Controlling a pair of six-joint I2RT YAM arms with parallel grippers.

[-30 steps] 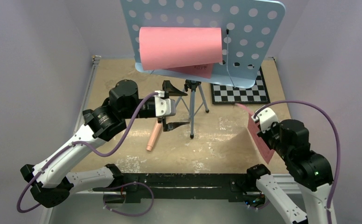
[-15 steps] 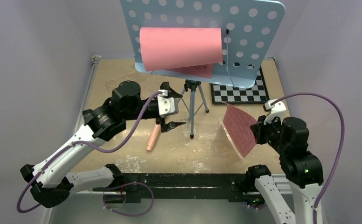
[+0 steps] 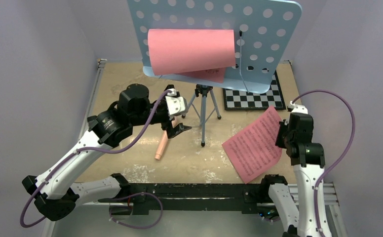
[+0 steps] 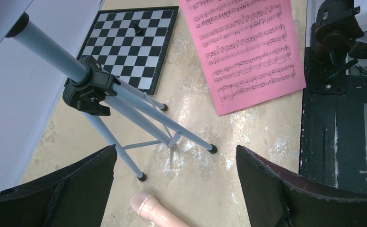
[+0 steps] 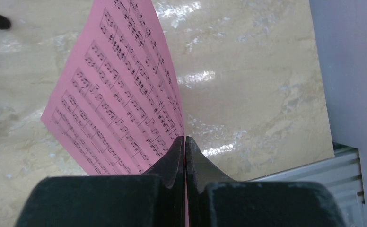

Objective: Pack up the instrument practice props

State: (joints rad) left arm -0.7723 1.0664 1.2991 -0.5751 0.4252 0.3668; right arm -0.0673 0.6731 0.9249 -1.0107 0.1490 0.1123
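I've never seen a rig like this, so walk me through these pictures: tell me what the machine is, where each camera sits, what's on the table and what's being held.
These are two robot arms bolted at the near edge of a table. The wide picture looks down from above and behind them. The other two come from a camera on each wrist, so each shows its own fingers. At the back, a light-blue music stand sits on a tripod, with pink pages resting on it. A chessboard lies nearby, and a peach-pink microphone lies on the table. The right end effector is shut on a pink sheet of music, holding it by one edge. The left end effector is open and empty, poised above the microphone's end.
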